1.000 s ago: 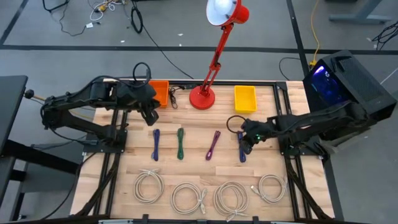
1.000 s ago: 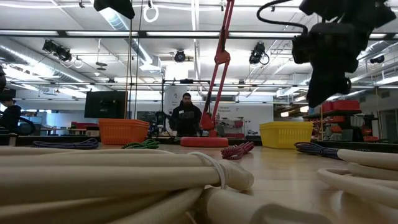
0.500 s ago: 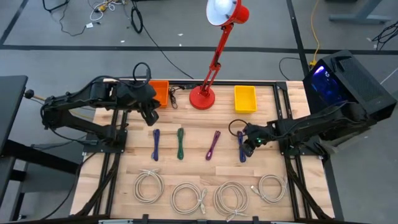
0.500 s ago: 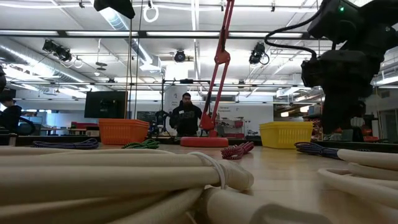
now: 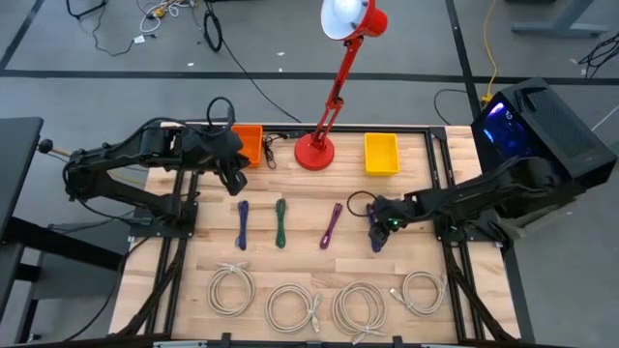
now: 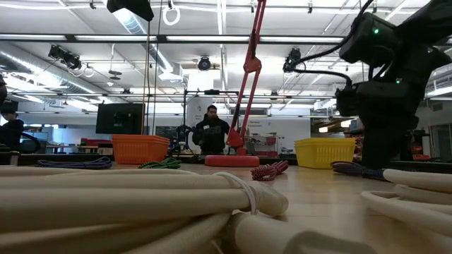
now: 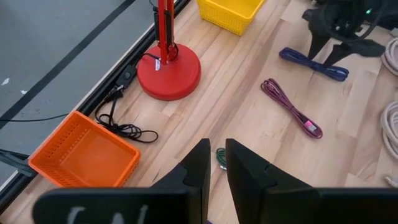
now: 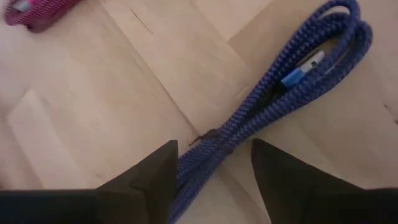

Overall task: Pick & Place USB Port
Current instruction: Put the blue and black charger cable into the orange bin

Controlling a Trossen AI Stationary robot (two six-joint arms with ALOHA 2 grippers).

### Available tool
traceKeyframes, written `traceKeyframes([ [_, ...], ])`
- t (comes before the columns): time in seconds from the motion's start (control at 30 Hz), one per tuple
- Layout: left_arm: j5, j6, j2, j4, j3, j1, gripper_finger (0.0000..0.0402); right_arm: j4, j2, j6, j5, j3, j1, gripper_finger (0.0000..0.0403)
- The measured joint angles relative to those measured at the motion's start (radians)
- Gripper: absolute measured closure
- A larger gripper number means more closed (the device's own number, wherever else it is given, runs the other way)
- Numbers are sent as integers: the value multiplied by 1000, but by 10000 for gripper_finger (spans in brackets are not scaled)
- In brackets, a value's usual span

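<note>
The rightmost bundled USB cable, dark blue [image 5: 375, 235], lies flat on the wooden table. My right gripper [image 5: 378, 230] is down over it, open. In the right wrist view its fingers [image 8: 155, 177] stand on either side of the blue cable [image 8: 273, 93], near its middle. The low view shows the right gripper [image 6: 385, 156] down at table height beside the cable's end [image 6: 351, 168]. My left gripper [image 5: 235, 180] hovers near the orange bin [image 5: 248, 143], shut [image 7: 217, 163] and holding nothing.
Three more bundled cables lie in a row: blue [image 5: 242, 224], green [image 5: 280, 222], magenta [image 5: 332, 224]. Several white cable coils [image 5: 290, 306] lie along the near edge. A red lamp base [image 5: 314, 152] and a yellow bin [image 5: 381, 153] stand at the far edge. A person [image 6: 212, 134] is beyond the table.
My right gripper has come down from above the table to table height and shifted slightly toward the table's near edge, ending astride the dark blue cable. The cable has stayed where it lay.
</note>
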Motion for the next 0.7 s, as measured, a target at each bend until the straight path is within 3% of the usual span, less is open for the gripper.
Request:
traceKeyframes([
  [0.27,0,0,0,0,0,0,349,-3,58,44,24,6,-8,207],
  [0.37,1,0,0,0,0,0,349,-33,60,49,27,6,-21,258],
  [0.5,-1,0,0,0,0,0,349,-52,60,47,15,5,-44,375],
  [0.7,-3,0,0,0,0,0,349,-52,50,34,-17,6,-72,392],
])
